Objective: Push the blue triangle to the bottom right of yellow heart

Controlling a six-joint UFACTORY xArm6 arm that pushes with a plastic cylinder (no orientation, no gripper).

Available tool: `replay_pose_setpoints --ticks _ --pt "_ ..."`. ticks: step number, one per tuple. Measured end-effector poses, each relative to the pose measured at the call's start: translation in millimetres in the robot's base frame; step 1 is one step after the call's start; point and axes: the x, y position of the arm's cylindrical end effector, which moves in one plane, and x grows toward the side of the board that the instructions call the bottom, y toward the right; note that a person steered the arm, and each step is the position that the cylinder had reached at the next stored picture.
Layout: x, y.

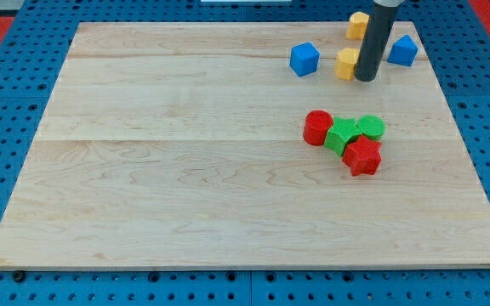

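Camera view: our tip rests on the counter, touching the yellow hexagon, blue triangle just right; no pincer shows.

Blue cube, red cylinder, green blocks, red star-like block, wooden board

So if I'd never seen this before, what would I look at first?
Probably the dark rod coming down at the view's top right; my tip rests right beside a yellow block, with the blue triangle on its other side. Next, the tight red-and-green cluster right of centre: red cylinder, green block, green cylinder, red block.
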Motion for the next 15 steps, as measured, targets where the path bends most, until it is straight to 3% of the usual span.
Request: replay_pose_setpoints --ticks 2,5,11,13,15 --pt "-6 4" --pt "-28 59" --pt "-21 64" --pt "-25 101" --pt "-54 53"
